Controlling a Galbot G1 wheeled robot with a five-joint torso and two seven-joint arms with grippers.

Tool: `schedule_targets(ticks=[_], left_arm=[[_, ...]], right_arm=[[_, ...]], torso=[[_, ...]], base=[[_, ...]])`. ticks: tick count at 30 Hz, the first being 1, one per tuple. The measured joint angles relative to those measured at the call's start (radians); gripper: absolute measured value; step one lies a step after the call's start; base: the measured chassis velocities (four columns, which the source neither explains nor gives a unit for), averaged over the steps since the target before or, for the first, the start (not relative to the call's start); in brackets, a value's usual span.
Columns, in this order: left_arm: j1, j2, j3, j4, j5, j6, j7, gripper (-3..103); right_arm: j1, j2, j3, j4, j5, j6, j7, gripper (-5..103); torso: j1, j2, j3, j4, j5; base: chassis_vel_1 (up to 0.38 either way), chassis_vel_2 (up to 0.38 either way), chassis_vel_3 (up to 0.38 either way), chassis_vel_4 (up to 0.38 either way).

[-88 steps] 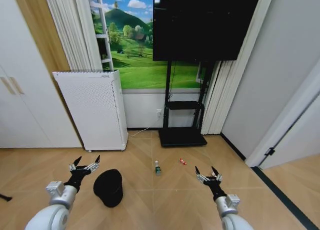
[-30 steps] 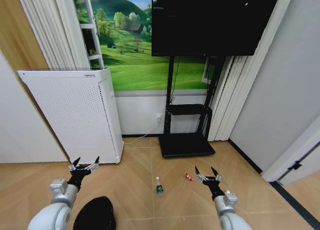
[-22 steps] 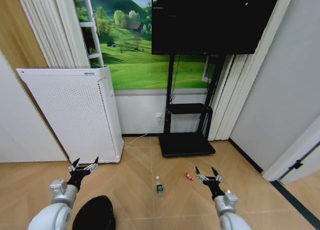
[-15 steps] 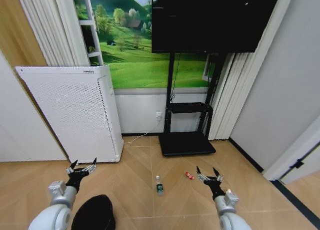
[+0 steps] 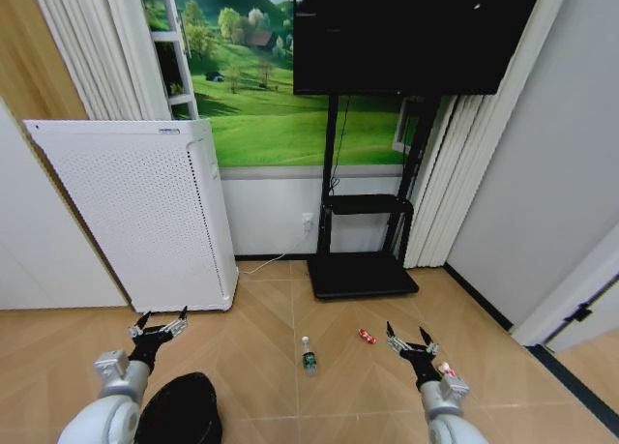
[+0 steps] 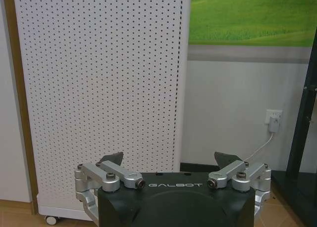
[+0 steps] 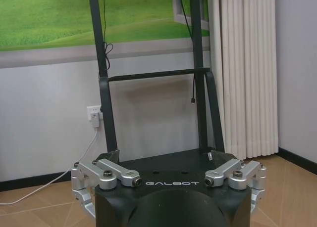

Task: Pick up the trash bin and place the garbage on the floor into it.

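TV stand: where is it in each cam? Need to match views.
Head view: TV stand in the centre, against the back wall under the dark screen.
Left wrist view: one black post at the frame edge, beside the wall socket, past the white perforated appliance.
Right wrist view: posts, shelf and base straight ahead.
Shared landmark: the socket.

Trash bin (image 5: 180, 412) — bottom edge-cropped
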Motion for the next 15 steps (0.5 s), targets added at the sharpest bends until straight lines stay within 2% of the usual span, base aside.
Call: schedule_targets(ticks=[15], left_arm=[[0.003, 0.013, -0.002, -0.012, -0.013, 0.004, 0.0, 100]], right_arm=[[-0.016, 0.004, 0.002, 0.017, 0.014, -0.008, 0.037, 100]], torso=[[-0.018, -0.057, -0.038, -0.0001, 0.0]], base=[[0.0, 0.0, 0.0, 0.0]])
